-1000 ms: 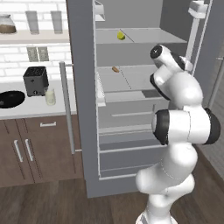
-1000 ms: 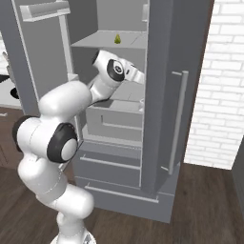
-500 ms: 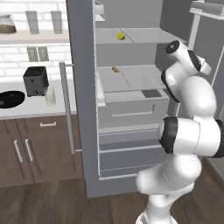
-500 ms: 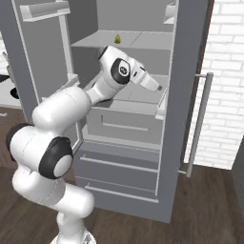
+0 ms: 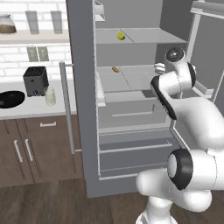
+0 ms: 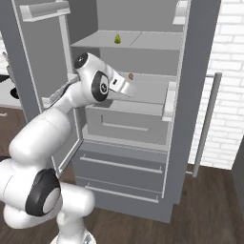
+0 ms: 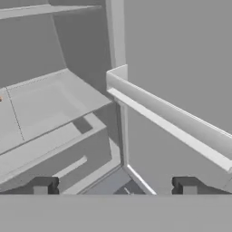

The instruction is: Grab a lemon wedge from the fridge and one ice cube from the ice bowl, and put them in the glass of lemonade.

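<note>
- I have the jaws (image 7: 113, 186) spread wide and empty; in the hand view the 2 dark fingertips (image 7: 43, 186) stand far apart with nothing between them.
- The hand sits at the height of the middle shelf of the tall dark grey two-door fridge (image 5: 81, 109), over at its right side, beside the open right door and its pale grey door bin (image 7: 172, 122).
- The tiny yellow-green lemon wedge (image 5: 120, 36) lies on the top pale grey shelf (image 5: 144, 36), 1 level above the jaws and off to their left, deeper into the cabinet.
- So the next move, as I judge it, turns on lifting and swinging left: the wedge is above and left of the jaws, not ahead of them.
- It is too small for me to read its long axis from either base view; in the right base view the wedge (image 6: 117, 39) seems to stand point up.
- The small brown-orange oblong food item (image 5: 115, 69) on the middle shelf lies closer to the jaws, to their left at about their height; I would steer past it.
- The round glossy black bowl (image 5: 11, 99) and the small clear tumbler of pale liquid (image 5: 50, 96) rest on the white surface (image 5: 30, 107) far left of the jaws, outside the fridge.
</note>
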Robot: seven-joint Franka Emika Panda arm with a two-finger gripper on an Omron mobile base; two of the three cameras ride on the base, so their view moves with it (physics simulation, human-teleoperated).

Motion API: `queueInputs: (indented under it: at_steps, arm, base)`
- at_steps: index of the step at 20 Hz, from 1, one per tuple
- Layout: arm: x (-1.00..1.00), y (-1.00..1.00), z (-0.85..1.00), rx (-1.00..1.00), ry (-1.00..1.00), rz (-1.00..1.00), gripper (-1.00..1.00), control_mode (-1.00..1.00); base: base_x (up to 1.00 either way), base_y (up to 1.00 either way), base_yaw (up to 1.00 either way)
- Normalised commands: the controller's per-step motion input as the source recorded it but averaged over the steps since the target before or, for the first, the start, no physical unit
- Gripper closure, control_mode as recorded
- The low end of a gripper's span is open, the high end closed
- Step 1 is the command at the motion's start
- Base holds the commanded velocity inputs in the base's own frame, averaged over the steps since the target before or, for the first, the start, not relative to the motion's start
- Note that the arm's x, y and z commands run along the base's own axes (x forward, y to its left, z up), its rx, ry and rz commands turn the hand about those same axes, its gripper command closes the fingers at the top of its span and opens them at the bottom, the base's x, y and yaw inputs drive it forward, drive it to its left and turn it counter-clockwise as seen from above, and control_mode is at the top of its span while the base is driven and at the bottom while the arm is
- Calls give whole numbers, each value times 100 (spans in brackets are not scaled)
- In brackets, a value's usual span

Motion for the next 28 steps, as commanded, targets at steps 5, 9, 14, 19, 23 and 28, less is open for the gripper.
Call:
queueInputs:
  at_steps: [5, 9, 14, 19, 23, 28]
  arm:
    - [-69, 74, -29, 33, 20, 44, -100, -100]
    - [-100, 21, -51, 1, 8, 35, -100, -100]
    - [-97, -14, 19, 0, -2, 2, -100, -100]
    - [-71, -24, 9, -3, 3, 0, -100, -100]
    - [-4, 0, 0, -7, 0, 0, -100, -100]
    - [0, 0, 0, -3, 0, 0, -100, -100]
  base:
    - [0, 0, 0]
    - [0, 0, 0]
    - [0, 0, 0]
    - [0, 0, 0]
    - [0, 0, 0]
    - [0, 0, 0]
